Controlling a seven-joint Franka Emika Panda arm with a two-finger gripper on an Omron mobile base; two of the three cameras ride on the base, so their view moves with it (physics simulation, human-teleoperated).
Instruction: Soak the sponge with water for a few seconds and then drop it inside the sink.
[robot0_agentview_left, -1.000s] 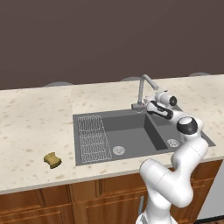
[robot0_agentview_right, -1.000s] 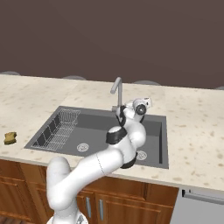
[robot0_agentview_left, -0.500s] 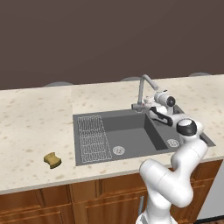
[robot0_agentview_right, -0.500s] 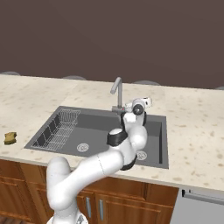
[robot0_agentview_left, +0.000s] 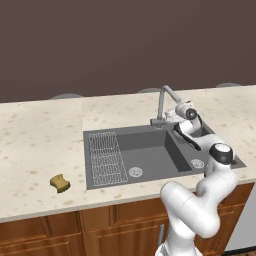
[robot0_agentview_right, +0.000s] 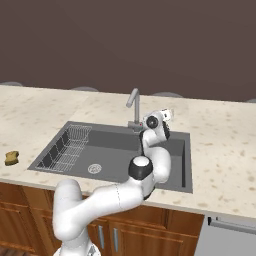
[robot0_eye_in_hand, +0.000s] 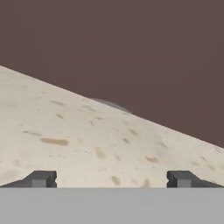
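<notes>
Mustard-yellow sponge (robot0_agentview_left: 60, 183): we log it lying alone on the speckled beige surface (robot0_agentview_left: 35, 145) at the lower left of the left base view, well apart from the sink (robot0_agentview_left: 150, 155) and untouched; in the right base view it sits at the far left edge (robot0_agentview_right: 11, 157). Dark grey sink, centre of both base views, with the wire-grid drainboard (robot0_agentview_left: 106, 158) on its left side and a round silver drain (robot0_agentview_left: 135, 172) in the basin. Grey gooseneck faucet (robot0_agentview_left: 165, 102) stands at the sink's back rim. Gripper (robot0_eye_in_hand: 111, 179): we see its two fingertips (robot0_eye_in_hand: 41, 178) spread wide apart at the bottom of the hand view, nothing between them, facing the surface and a dark brown wall (robot0_eye_in_hand: 131, 48). We note the hand raised beside the faucet, centre right of the left base view.
</notes>
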